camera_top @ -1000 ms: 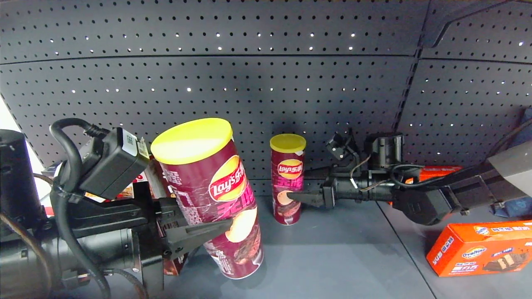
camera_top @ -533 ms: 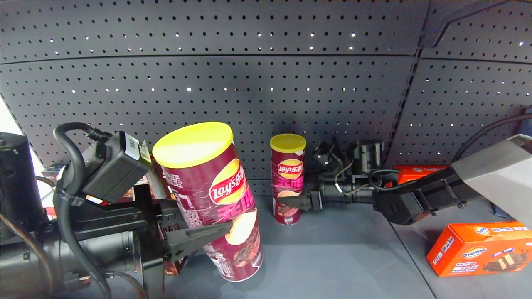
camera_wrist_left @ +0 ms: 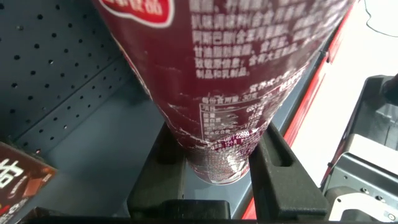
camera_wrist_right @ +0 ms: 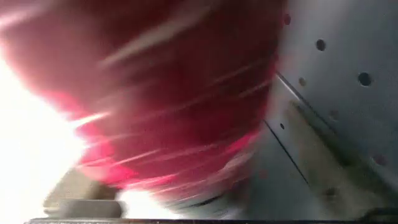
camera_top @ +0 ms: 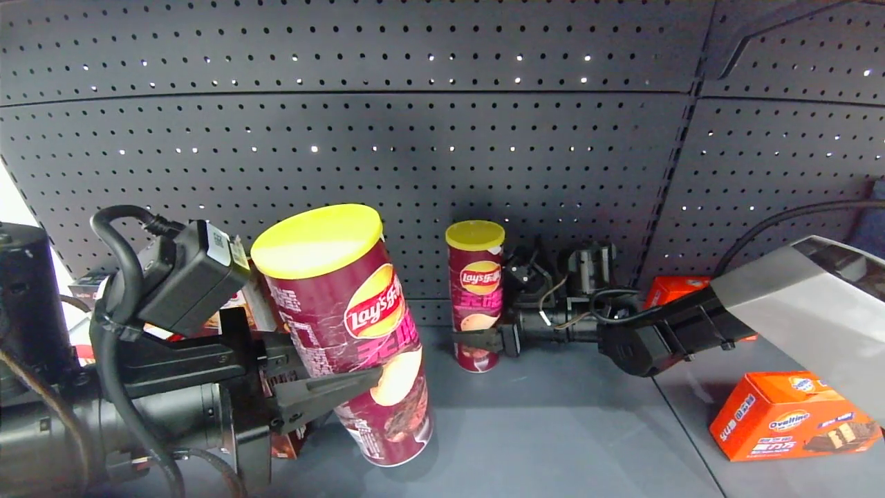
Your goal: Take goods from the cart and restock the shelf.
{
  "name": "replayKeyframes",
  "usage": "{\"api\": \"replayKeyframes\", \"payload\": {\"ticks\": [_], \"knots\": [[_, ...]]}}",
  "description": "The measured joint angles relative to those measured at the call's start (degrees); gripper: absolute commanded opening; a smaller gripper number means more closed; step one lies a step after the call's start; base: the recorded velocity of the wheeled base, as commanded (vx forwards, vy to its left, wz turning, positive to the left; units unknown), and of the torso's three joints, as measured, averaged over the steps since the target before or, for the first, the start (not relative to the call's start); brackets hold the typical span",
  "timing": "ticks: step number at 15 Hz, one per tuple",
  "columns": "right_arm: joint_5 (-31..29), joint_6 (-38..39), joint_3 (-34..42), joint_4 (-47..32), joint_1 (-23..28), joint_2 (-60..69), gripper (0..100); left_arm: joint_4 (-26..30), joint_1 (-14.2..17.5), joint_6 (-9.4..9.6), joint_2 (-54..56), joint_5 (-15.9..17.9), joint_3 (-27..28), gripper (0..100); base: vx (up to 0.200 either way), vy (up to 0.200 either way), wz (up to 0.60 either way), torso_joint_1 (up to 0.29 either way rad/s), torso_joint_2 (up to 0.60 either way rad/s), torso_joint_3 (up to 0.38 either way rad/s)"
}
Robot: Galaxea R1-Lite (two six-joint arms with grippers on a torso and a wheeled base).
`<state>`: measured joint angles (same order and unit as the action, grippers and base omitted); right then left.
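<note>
A large dark-red chips can with a yellow lid [camera_top: 346, 325] leans slightly, its base low over the grey shelf floor [camera_top: 553, 429]. My left gripper [camera_top: 352, 377] is shut on its lower half. In the left wrist view the can [camera_wrist_left: 217, 93] sits clamped between both fingers [camera_wrist_left: 280, 168]. A second, matching can [camera_top: 476, 297] stands upright at the back by the pegboard. My right gripper [camera_top: 470, 339] reaches in from the right, open around this can's lower body, one finger crossing its front. The right wrist view has that can [camera_wrist_right: 161, 106] blurred and very close.
An orange box [camera_top: 795, 415] lies at the front right of the shelf, and another orange box [camera_top: 667, 290] sits at the back behind the right arm. Packaged goods [camera_top: 228, 304] stand at the back left. A brown box corner [camera_wrist_left: 18, 180] lies beside the left gripper.
My right arm has pushed further left, its finger sliding across the back can, which shifted slightly left. The left gripper and its can have barely moved.
</note>
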<state>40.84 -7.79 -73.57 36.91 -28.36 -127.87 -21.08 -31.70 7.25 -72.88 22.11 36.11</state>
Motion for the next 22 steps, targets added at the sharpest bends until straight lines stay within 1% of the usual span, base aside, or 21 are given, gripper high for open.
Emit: {"api": "replayKeyframes", "payload": {"ticks": [8,14,17,19,22], "knots": [[0.2,0.0,0.6,0.0,-0.1,0.5,0,-0.1,0.3,0.05,0.2,0.0,-1.4,0,0.000,0.000,0.00,0.000,0.00,0.000],[-1.4,0.4,3.5,0.1,-1.2,5.5,0,0.0,0.5,0.05,1.3,0.0,-2.7,0,0.000,0.000,0.00,0.000,0.00,0.000],[-2.7,0.9,7.0,-0.2,-1.7,10.3,0,0.0,0.5,0.00,2.3,0.0,-3.3,0,0.000,0.000,0.00,0.000,0.00,0.000],[-4.1,1.0,10.9,0.0,-2.4,14.1,0,0.0,0.5,0.10,2.6,-0.3,-3.3,0,0.000,0.000,0.00,0.000,0.00,0.000],[-5.4,1.2,17.2,1.6,-3.3,19.6,0,0.0,0.1,0.18,2.8,-1.6,-3.3,0,0.000,0.000,0.00,0.000,0.00,0.000]]}}
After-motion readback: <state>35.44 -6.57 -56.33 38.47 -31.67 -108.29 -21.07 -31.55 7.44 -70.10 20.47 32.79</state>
